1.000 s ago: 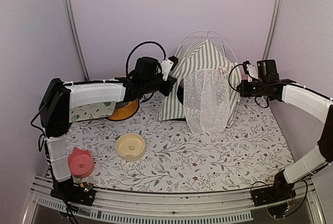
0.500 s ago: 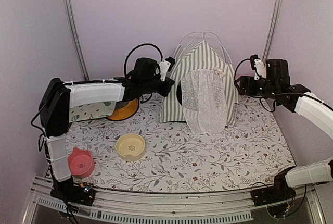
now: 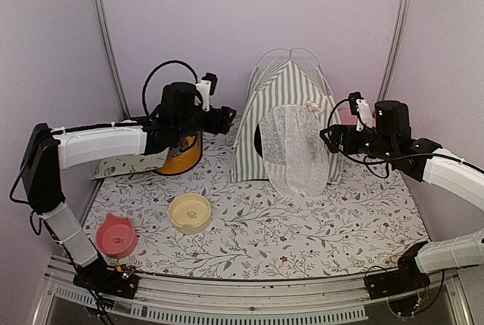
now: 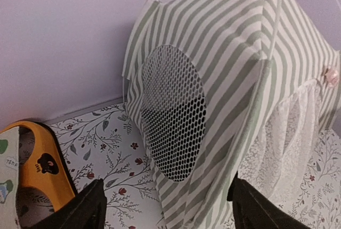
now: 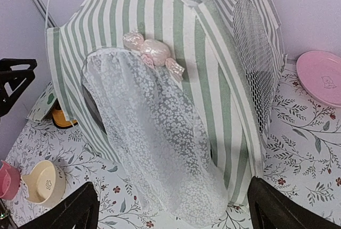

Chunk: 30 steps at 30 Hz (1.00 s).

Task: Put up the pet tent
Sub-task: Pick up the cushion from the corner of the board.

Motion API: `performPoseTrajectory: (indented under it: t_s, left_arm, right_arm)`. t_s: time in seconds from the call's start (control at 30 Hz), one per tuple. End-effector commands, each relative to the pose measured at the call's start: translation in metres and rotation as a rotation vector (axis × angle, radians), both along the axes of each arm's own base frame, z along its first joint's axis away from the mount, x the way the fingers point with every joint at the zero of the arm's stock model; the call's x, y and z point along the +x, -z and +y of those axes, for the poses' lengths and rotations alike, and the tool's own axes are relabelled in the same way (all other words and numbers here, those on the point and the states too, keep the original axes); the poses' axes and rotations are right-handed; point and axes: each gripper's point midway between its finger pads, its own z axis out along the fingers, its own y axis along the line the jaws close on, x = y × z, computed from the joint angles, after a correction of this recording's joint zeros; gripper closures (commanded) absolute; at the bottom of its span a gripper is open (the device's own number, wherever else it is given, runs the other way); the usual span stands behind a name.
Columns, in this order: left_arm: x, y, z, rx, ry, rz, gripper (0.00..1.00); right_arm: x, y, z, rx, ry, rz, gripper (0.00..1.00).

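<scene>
Beside the pet tent (image 3: 291,113), left arm (image 3: 98,143) and right arm (image 3: 454,170) stretch inward, jaws open

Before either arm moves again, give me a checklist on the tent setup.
1. Pet tent stands upright on the floral mat: ok.
2. Left gripper open, holding nothing: ok.
3. Right gripper open, holding nothing: ok.
4. Lace door flap hangs over the entrance: ok.
5. White poles seated at the base: cannot tell.
</scene>
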Motion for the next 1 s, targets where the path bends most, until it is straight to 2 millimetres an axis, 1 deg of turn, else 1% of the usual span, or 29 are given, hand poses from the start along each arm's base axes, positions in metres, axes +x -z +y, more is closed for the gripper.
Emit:
performPoseTrajectory:
  t_s: [0.0, 0.07, 0.23, 0.33, 0.43, 0.5, 0.6, 0.7, 0.8, 0.83, 0.87, 0.9, 0.97]
  left_arm:
    - [0.007, -0.005, 0.053, -0.070, -0.184, 0.014, 0.14]
    - [0.011, 0.003, 0.081, -0.061, -0.278, 0.043, 0.12]
    - [0.021, 0.039, 0.146, -0.012, -0.471, 0.126, 0.13]
    - [0.028, 0.060, 0.177, 0.067, -0.553, 0.155, 0.14]
    - [0.037, 0.077, 0.201, 0.146, -0.613, 0.183, 0.15]
    - [0.043, 0.085, 0.211, 0.189, -0.643, 0.196, 0.15]
    - [0.055, 0.103, 0.220, 0.250, -0.663, 0.228, 0.15]
    - [0.069, 0.117, 0.223, 0.303, -0.668, 0.259, 0.15]
    - [0.082, 0.126, 0.225, 0.344, -0.676, 0.270, 0.15]
    - [0.085, 0.128, 0.226, 0.357, -0.682, 0.271, 0.15]
    - [0.089, 0.132, 0.229, 0.379, -0.689, 0.276, 0.15]
    - [0.092, 0.141, 0.231, 0.406, -0.696, 0.288, 0.15]
    - [0.096, 0.149, 0.235, 0.447, -0.708, 0.301, 0.15]
  right_arm:
    - [0.004, -0.025, 0.008, 0.071, -0.019, -0.073, 0.01]
    - [0.004, -0.027, 0.010, 0.079, -0.023, -0.080, 0.01]
    - [0.004, -0.032, 0.017, 0.108, -0.053, -0.084, 0.01]
    - [0.004, -0.033, 0.019, 0.123, -0.064, -0.079, 0.01]
    - [0.003, -0.034, 0.021, 0.139, -0.068, -0.078, 0.01]
    - [0.003, -0.034, 0.021, 0.144, -0.067, -0.075, 0.01]
    - [0.004, -0.037, 0.023, 0.157, -0.073, -0.082, 0.01]
    - [0.003, -0.040, 0.024, 0.165, -0.079, -0.085, 0.01]
    - [0.002, -0.042, 0.024, 0.170, -0.081, -0.088, 0.01]
    - [0.002, -0.042, 0.024, 0.171, -0.082, -0.089, 0.01]
    - [0.001, -0.042, 0.024, 0.174, -0.082, -0.090, 0.01]
    - [0.000, -0.042, 0.024, 0.175, -0.083, -0.089, 0.01]
    - [-0.001, -0.040, 0.023, 0.177, -0.085, -0.085, 0.01]
